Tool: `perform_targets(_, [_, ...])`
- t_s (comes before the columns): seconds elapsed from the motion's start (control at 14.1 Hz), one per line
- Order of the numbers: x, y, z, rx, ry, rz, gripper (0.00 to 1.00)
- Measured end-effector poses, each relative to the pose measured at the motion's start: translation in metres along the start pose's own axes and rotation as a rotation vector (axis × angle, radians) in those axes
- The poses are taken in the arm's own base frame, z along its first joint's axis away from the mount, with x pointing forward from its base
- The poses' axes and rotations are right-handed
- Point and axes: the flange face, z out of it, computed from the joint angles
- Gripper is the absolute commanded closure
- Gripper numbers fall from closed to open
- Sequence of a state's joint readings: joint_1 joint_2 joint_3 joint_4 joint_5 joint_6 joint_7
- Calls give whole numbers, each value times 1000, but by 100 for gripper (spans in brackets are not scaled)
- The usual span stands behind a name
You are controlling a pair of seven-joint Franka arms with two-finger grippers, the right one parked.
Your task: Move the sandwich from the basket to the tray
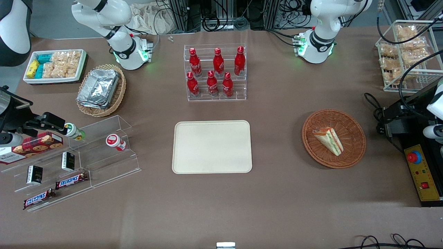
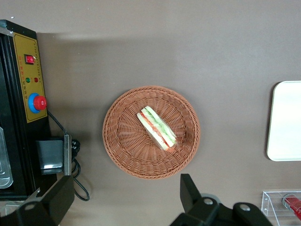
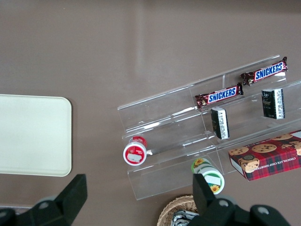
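Observation:
The sandwich (image 1: 328, 140), a pale wedge with orange and green filling, lies in the round reddish-brown wicker basket (image 1: 356, 128) toward the working arm's end of the table. The cream tray (image 1: 211, 147) lies bare at the table's middle, beside the basket. My left gripper (image 1: 385, 121) hangs high above the table beside the basket, near the control box. In the left wrist view the gripper (image 2: 124, 195) is open wide and holds nothing, with the sandwich (image 2: 156, 128) and basket (image 2: 122, 141) below it and the tray's edge (image 2: 287, 122) in sight. The tray also shows in the right wrist view (image 3: 33, 134).
A black and yellow control box (image 1: 420, 169) with a red button and cables (image 1: 372, 103) sits beside the basket. A clear rack of red bottles (image 1: 216, 72) stands farther from the camera than the tray. A clear snack shelf (image 1: 69, 162) stands toward the parked arm's end.

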State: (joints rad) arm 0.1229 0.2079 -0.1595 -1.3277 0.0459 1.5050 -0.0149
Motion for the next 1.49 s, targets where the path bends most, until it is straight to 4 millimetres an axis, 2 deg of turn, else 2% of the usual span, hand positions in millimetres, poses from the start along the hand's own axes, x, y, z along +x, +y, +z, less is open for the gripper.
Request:
perform_targets(0.35, [-1, 0, 3, 0, -15, -27, 0])
perform_targets(0.5, [-1, 0, 18, 2, -56, -84, 0])
perform_targets(0.85, [-5, 11, 88, 9, -142, -164, 0])
perform_targets(1.2, [-41, 19, 156, 23, -84, -208, 0])
perform_targets(1.49, [-51, 22, 220, 17, -57, -317, 0])
